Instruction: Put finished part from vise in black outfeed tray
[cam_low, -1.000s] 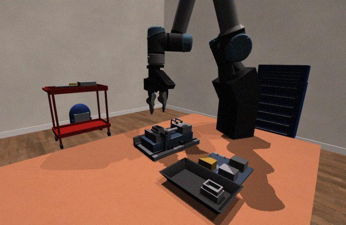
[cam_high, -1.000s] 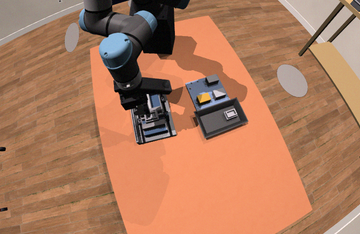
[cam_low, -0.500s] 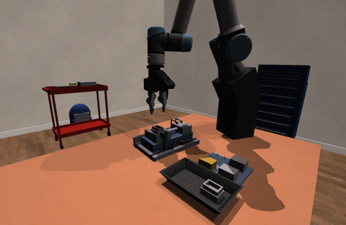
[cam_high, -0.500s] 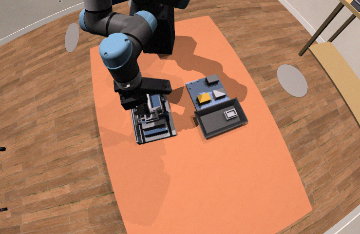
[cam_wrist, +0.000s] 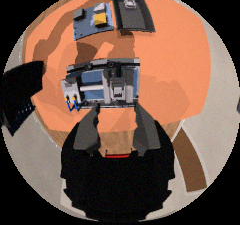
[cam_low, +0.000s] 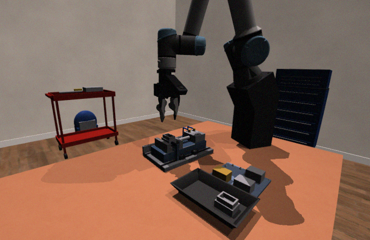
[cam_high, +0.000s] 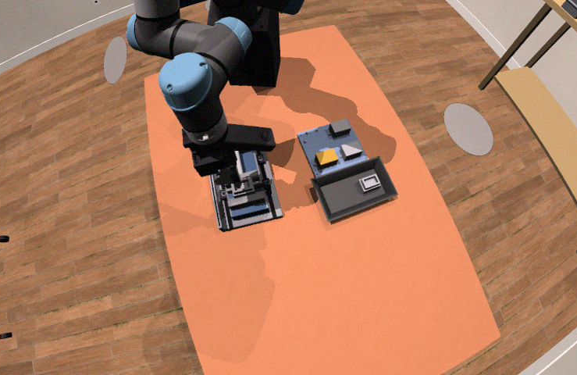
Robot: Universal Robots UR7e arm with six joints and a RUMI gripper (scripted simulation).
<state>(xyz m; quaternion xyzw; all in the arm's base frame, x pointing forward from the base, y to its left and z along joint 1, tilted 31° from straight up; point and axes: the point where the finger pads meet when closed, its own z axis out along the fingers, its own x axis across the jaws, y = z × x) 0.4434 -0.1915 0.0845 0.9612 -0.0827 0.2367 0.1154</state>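
The vise stands on the orange mat, left of the black outfeed tray. A grey block with a pocket on top sits between the vise jaws; it also shows in the wrist view. My gripper hangs well above the vise, pointing down, fingers apart and empty. In the wrist view the fingers frame the near edge of the vise. In the overhead view the arm hides part of the vise. The tray holds one pocketed block at its right end.
A blue fixture plate behind the tray carries a yellow block, a grey wedge and a grey block. The robot's black base stands behind the vise. A red cart and a blue rack stand off the mat.
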